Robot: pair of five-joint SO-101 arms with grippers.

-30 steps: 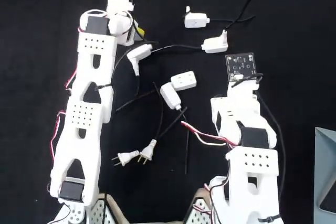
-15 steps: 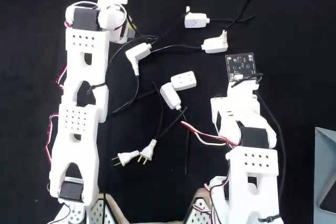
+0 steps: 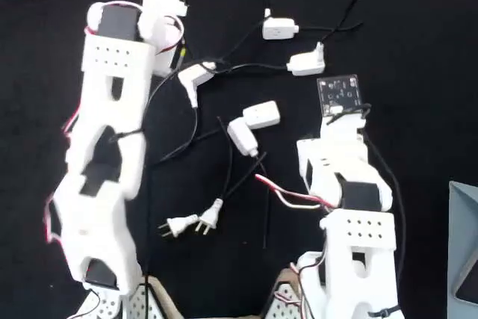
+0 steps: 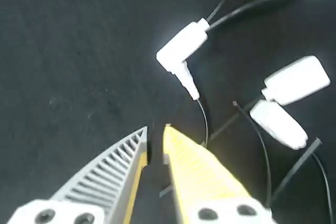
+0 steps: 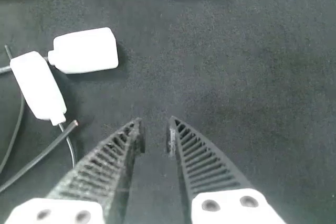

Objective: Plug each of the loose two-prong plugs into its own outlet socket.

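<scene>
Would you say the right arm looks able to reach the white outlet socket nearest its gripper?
Probably yes: the outlet socket lies to the left of the right gripper, with only bare table between.

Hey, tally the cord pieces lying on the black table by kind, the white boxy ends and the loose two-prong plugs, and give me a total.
White boxy plastic cord ends: 5
Loose white two-prong plugs: 2
Total: 7

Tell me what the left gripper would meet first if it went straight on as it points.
Probably the angled white plug: its thin end lies just ahead of the left gripper. Height above the black cloth is unclear, so it might pass over.
</scene>
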